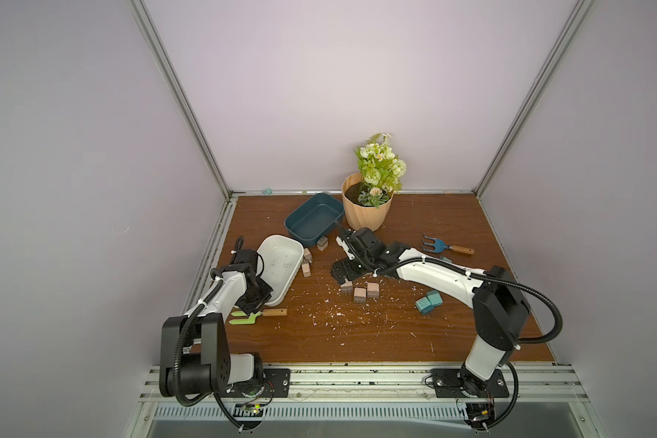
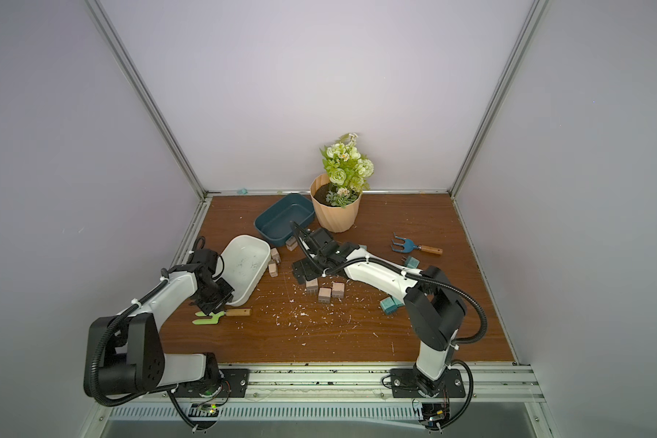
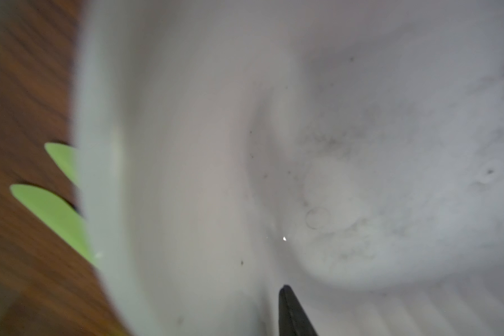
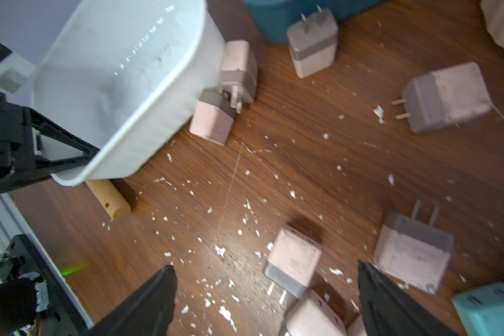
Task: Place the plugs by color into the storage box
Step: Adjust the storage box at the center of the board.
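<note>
Plug (image 4: 293, 261), pink, lies under the wide-spread right gripper (image 4: 265, 267); left gripper (image 4: 93, 154) pinches the white tray (image 4: 163, 125).

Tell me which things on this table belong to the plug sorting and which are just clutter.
Job: pink plugs, teal plugs, white tray held at its rim by the left gripper, dark teal tray.
Clutter: flower pot, blue garden fork, green garden fork, white flakes.
</note>
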Available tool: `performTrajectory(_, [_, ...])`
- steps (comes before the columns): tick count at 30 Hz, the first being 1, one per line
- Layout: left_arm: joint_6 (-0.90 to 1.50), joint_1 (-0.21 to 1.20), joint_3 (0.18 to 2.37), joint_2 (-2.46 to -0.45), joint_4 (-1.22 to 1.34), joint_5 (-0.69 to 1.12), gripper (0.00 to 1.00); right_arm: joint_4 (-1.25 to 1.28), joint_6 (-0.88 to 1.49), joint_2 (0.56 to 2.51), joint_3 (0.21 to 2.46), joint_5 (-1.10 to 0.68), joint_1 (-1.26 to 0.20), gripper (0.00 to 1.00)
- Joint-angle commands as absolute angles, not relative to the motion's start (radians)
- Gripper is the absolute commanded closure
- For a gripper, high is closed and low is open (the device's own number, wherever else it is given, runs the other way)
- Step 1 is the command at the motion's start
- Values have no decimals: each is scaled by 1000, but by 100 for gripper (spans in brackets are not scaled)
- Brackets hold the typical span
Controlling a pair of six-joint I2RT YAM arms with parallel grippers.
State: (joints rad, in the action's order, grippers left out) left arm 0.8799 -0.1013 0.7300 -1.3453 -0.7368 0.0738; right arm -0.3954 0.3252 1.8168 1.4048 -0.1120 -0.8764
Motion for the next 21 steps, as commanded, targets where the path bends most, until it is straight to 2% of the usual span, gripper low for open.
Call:
performTrajectory(1, [875, -117, 779, -1374, -797, 11, 70, -416, 272, 1874, 1523, -134, -915, 2])
performTrajectory(8, [838, -120, 943, -1445, -851, -113, 69, -462, 251, 2010, 1663, -126, -945, 4])
performTrajectory(13, [849, -136, 961, -1492, -848, -124, 77, -469, 243, 1991, 1637, -103, -944, 4])
performTrajectory(18, [891, -183, 877, -1461, -805, -109, 93, -471, 248, 1936, 1566, -58, -932, 4])
performTrajectory(21, [881, -228, 841, -1447, -791, -98, 94, -465, 251, 1896, 1510, -43, -921, 4])
